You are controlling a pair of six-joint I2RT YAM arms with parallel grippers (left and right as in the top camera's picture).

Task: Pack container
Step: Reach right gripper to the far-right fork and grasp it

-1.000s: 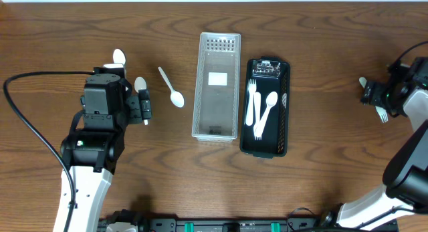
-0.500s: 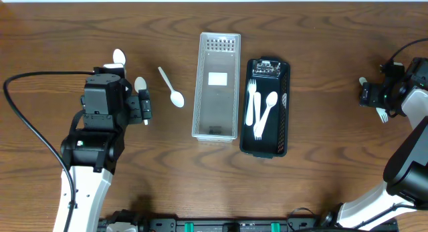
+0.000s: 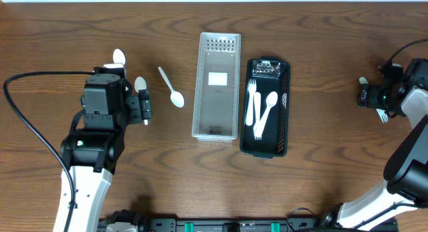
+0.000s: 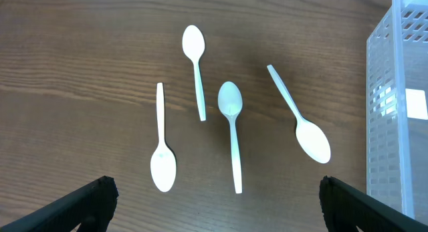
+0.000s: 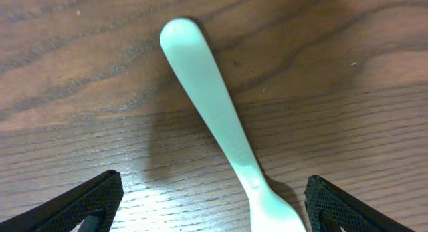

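Note:
A clear perforated container (image 3: 216, 85) lies mid-table beside a black basket (image 3: 265, 106) holding white cutlery (image 3: 260, 106). Several white spoons lie at the left: one (image 3: 171, 87) near the container, others by my left gripper (image 3: 145, 106). In the left wrist view the spoons (image 4: 229, 132) (image 4: 300, 116) (image 4: 194, 68) (image 4: 162, 148) lie ahead of the open jaws (image 4: 214, 205). My right gripper (image 3: 366, 97) is open at the far right, low over a white fork (image 5: 224, 135) that lies between its fingers (image 5: 214, 205) on the table.
The container's wall (image 4: 400, 105) shows at the right edge of the left wrist view. A black cable (image 3: 30, 125) loops at the left of the table.
My right gripper has shifted slightly left over the white fork. The left arm, spoons and containers have not moved.

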